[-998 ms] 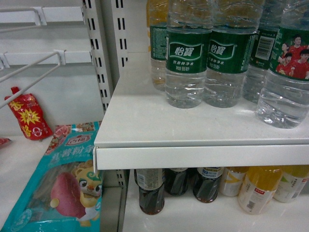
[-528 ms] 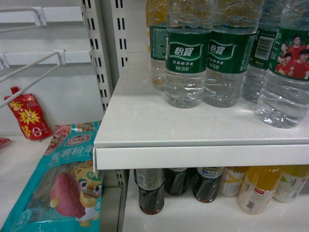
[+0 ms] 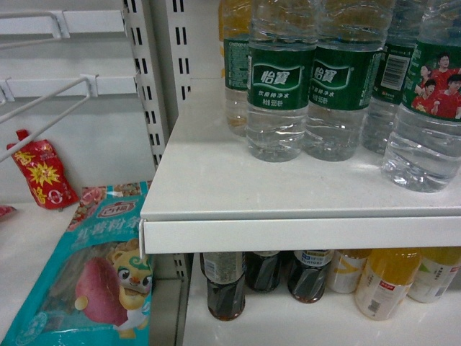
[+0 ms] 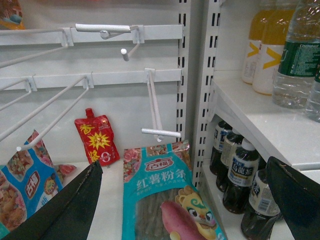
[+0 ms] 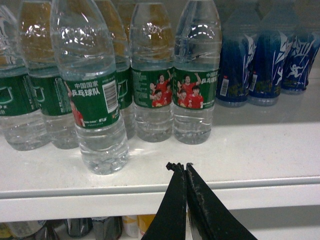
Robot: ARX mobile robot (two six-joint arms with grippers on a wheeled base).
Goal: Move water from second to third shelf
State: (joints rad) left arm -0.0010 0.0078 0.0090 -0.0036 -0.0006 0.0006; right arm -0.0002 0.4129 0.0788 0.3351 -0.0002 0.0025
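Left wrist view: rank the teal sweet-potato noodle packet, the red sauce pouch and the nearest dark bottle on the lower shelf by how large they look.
1. Teal noodle packet, largest, though cut off by the frame edge.
2. Nearest dark bottle, partly hidden behind the left tool's finger.
3. Red sauce pouch, smallest, but it sits farther back, so its true size is unsure.

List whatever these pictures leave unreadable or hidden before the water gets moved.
- Water bottles, head view: caps and necks cut off by the top edge.
- Dark bottles, head view: upper parts hidden behind the shelf lip.
- Both grippers: absent from the head view.
- Left gripper, left wrist view: finger bases cut off by the bottom edge.
- Blue bottles, right wrist view: dim, labels unreadable.
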